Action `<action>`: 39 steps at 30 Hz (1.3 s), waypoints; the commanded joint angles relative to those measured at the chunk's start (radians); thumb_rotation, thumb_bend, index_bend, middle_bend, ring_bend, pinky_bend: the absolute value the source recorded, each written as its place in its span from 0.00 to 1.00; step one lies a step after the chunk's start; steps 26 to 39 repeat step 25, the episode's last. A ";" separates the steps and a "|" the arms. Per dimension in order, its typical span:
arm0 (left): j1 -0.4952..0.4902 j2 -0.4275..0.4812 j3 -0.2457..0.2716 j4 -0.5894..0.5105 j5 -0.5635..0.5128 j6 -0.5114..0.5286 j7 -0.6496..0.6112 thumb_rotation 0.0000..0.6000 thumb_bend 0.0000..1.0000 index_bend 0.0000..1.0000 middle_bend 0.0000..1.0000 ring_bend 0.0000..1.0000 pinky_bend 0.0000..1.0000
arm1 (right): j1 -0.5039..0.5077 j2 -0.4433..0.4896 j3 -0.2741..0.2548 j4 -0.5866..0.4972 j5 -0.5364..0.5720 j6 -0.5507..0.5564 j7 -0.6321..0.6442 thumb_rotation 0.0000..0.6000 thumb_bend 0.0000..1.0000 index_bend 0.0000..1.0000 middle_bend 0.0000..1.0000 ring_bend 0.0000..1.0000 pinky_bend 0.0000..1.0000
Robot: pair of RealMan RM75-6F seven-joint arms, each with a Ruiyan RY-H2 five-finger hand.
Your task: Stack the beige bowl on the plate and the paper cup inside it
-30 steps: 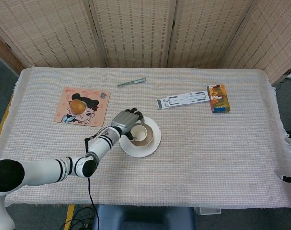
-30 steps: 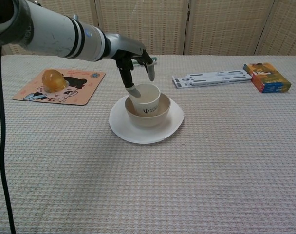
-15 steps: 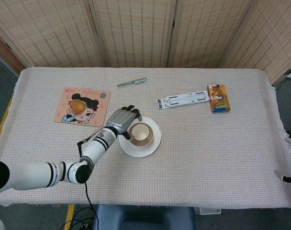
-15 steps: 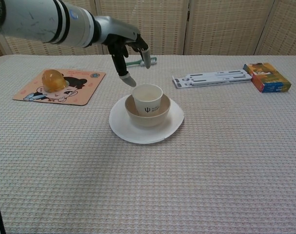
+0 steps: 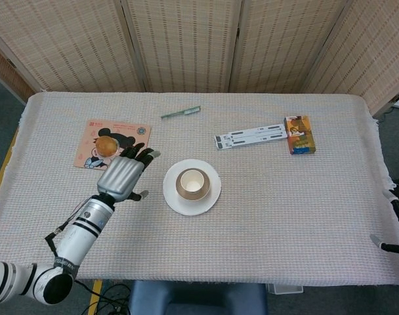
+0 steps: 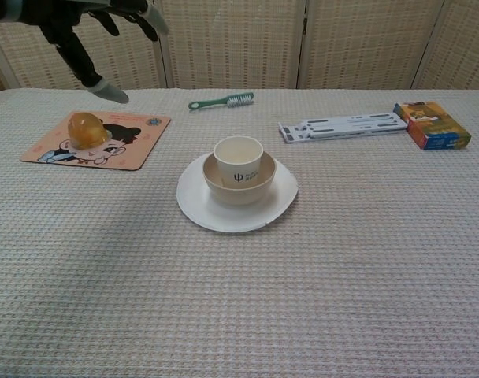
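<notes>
A white plate (image 5: 211,199) (image 6: 200,211) lies at the table's middle. The beige bowl (image 5: 182,193) (image 6: 260,184) sits on it, and the white paper cup (image 5: 191,182) (image 6: 238,160) stands upright inside the bowl. My left hand (image 5: 123,175) (image 6: 98,31) hovers left of the plate, well apart from it, fingers spread and holding nothing. At the far right edge of the head view part of my right hand (image 5: 398,223) shows, too little to tell how its fingers stand.
A cartoon mat (image 5: 114,144) (image 6: 98,142) with an orange ball (image 5: 107,146) (image 6: 85,128) lies at left. A green toothbrush (image 5: 180,113) (image 6: 220,101), a white folded stand (image 5: 251,136) (image 6: 343,124) and a small orange box (image 5: 298,134) (image 6: 432,124) lie further back.
My left hand has pulled away from the cup, moving left and up, and is now clear of the plate. The cup stays in the bowl.
</notes>
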 commanded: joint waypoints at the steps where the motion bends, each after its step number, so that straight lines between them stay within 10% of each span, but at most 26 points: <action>1: 0.275 0.053 0.162 -0.076 0.376 0.236 -0.019 1.00 0.25 0.14 0.16 0.00 0.16 | -0.009 -0.016 0.001 -0.041 0.015 0.034 -0.090 1.00 0.23 0.00 0.00 0.00 0.00; 8: 0.576 0.007 0.288 0.110 0.684 0.443 -0.125 1.00 0.25 0.14 0.16 0.00 0.16 | -0.021 -0.050 0.002 -0.092 0.038 0.079 -0.247 1.00 0.23 0.00 0.00 0.00 0.00; 17: 0.820 -0.078 0.285 0.419 0.827 0.553 -0.326 1.00 0.25 0.14 0.16 0.00 0.16 | -0.024 -0.118 0.007 -0.158 0.091 0.121 -0.443 1.00 0.23 0.00 0.00 0.00 0.00; 39: 0.905 -0.102 0.246 0.539 0.871 0.535 -0.383 1.00 0.25 0.16 0.16 0.00 0.16 | -0.031 -0.149 0.007 -0.182 0.116 0.149 -0.529 1.00 0.23 0.00 0.00 0.00 0.00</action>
